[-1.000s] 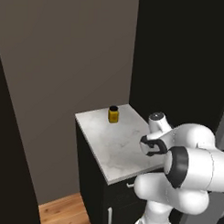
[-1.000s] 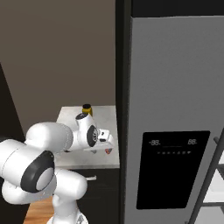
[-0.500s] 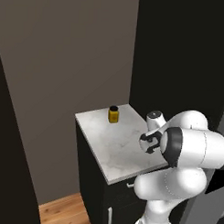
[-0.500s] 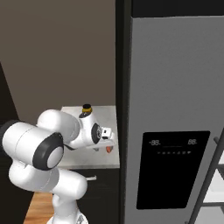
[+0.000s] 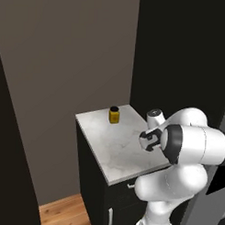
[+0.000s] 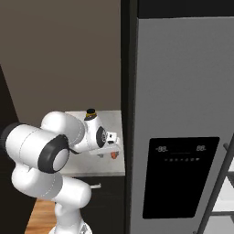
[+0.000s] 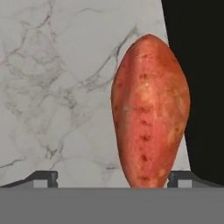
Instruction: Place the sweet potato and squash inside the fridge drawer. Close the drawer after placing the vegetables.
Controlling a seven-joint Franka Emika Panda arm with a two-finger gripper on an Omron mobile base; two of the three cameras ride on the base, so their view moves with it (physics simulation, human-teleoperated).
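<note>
A: Where is the sweet potato?

B: Lying on the marble desk, near its edge at three o'clock in the hand view, with its right side reaching over the dark drop past that edge. Its long axis runs from twelve to six. In the right base view a bit of orange peeks out under the hand.

A: And the claw?

B: Spread wide; one fingertip sits at seven o'clock, the other at five, the potato's lower end between them, closer to the five o'clock one. Whether they touch it, I cannot tell.

A: Anything else around?

B: A small yellow jar with a dark lid stands at the desk's far side, well apart. The tall grey fridge, one door open, rises just beside the desk, at three o'clock in the right base view.
</note>
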